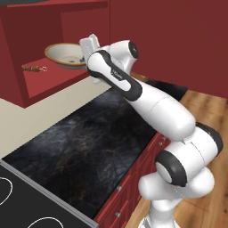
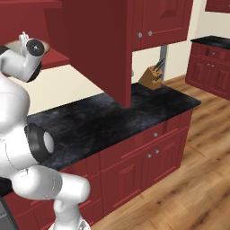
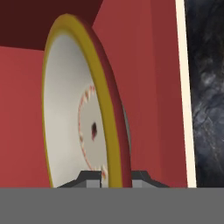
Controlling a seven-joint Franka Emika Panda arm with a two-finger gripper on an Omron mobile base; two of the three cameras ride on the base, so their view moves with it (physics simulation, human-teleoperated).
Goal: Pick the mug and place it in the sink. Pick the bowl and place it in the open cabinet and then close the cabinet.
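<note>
Glazed-looking bowl [image 1: 62, 54] – matt red wooden cabinet [image 1: 26, 40] – dark marbled counter [image 1: 89, 138].

The bowl [image 3: 70, 113] stands on edge in this view, its cream inside facing nine o'clock and its yellow-tan rim running from twelve o'clock down to six. A ring of small reddish marks circles a dark spot at the bowl's centre. At six o'clock the gripper [image 3: 113, 178] has one dark finger tip on each side of the rim, pinching it. Behind the bowl lies the red inside of the cabinet [image 3: 148, 65]. At three o'clock, past a pale strip, is the dark marbled counter [image 3: 205, 87].
</note>
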